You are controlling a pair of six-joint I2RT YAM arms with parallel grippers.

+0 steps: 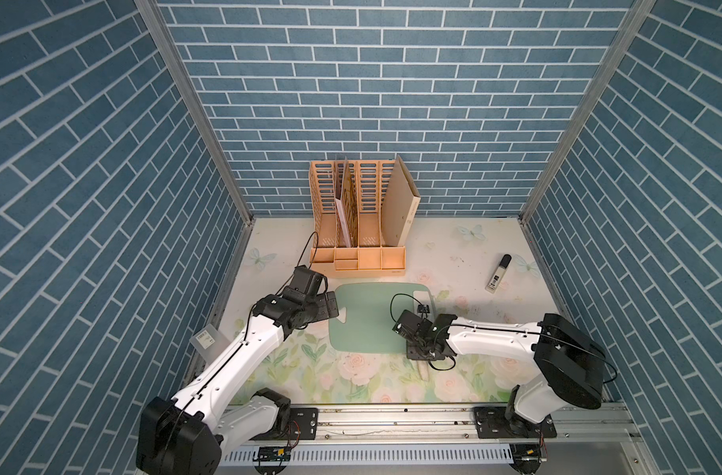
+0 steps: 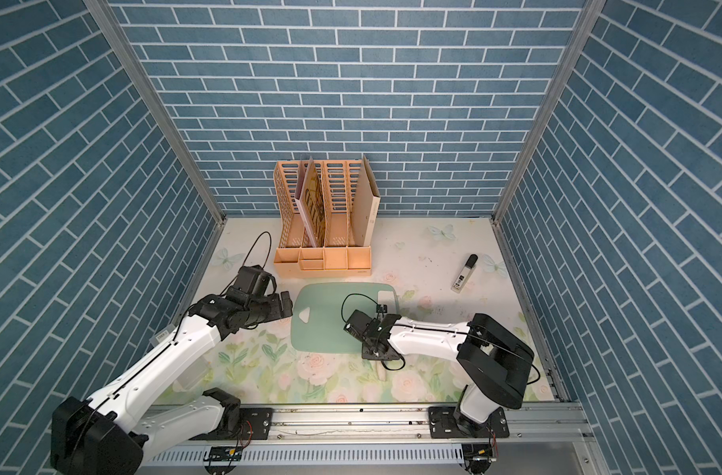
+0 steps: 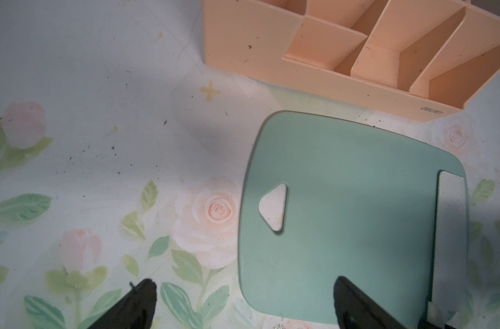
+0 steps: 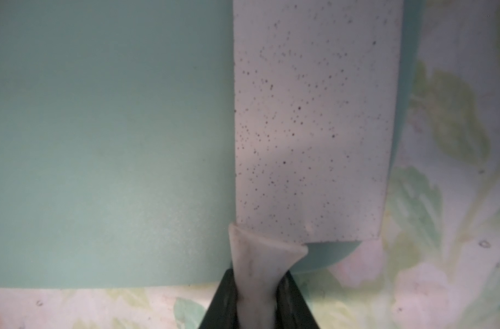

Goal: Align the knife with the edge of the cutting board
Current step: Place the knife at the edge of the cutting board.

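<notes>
**Ana:** Which step is the robot on?

**Ben:** The fine placing, by the look of it. The right pincer (image 4: pixel 257 284) is clamped shut on the handle (image 1: pixel 424 371) of the knife (image 4: pixel 311 128). The blade (image 3: pixel 449 228) lies flat on the board (image 4: pixel 100 142), along the short edge away from the triangular hole (image 3: pixel 274 208).

**Ana:** Is it lined up yet?

**Ben:** Nearly. In the right wrist view a thin green strip shows beyond the blade's outer side and narrows toward the handle. That could be a slight slant or only the board's rounded corner. The handle sticks out past the board's near long edge, over the counter (image 1: pixel 495 370).

**Ana:** So what does the next move call for?

**Ben:** Probably a small twist or nudge to make blade and edge run parallel, then letting go without dragging the knife askew.

**Ana:** And the other arm?

**Ben:** The left pincer (image 3: pixel 246 307) hangs wide open and empty over the hole end of the board. It could steady the board if it starts to slide.

**Ana:** Is there room to move?

**Ben:** Plenty on the right, where the counter is bare beside the board and the tube (image 1: pixel 499 273) lies well apart. The organizer (image 1: pixel 357 255) stands just beyond the far edge, so that side is tight.
</notes>
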